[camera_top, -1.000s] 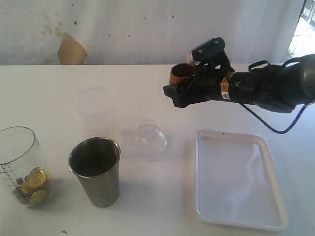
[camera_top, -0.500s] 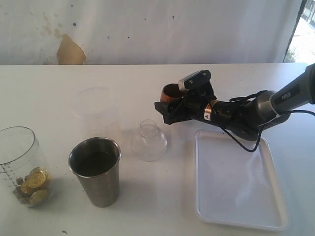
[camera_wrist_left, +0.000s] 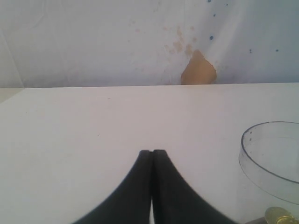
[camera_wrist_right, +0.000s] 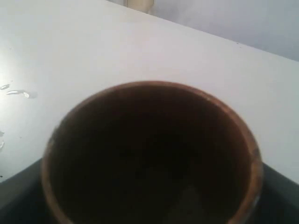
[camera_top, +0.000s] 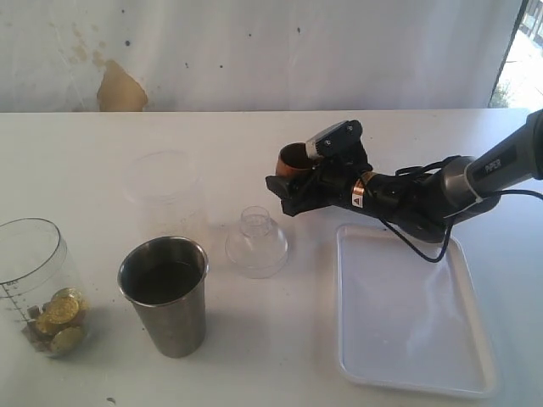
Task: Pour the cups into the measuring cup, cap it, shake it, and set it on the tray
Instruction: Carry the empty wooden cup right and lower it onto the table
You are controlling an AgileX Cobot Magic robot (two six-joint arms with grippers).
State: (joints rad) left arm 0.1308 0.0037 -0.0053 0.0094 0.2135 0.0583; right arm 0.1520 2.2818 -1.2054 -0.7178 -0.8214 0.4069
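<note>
Now that the right gripper (camera_top: 293,174) has sunk low just beside the tray (camera_top: 407,314), still clasping the wooden cup (camera_top: 296,158), that cup's pour seems finished. Gold coins (camera_top: 59,318) lie in the measuring cup (camera_top: 32,271), far left. The wooden cup's dark inside is unreadable, and I can't tell whether it touches the table. The left gripper (camera_wrist_left: 152,156) is pinched together, empty.

Bright, even daylight fills the scene, and a blown-out opening (camera_top: 521,64) at the far right suggests light entering from that side. The white table (camera_top: 85,144) is nearly washed out. Shadows are faint and soft-edged, as under the steel tumbler (camera_top: 165,297). The tray (camera_top: 409,386) shows a mild sheen. Up close, the wooden cup (camera_wrist_right: 149,154) is blurred, with a dark, murky interior. The left gripper (camera_wrist_left: 152,156) is a featureless black silhouette.
</note>
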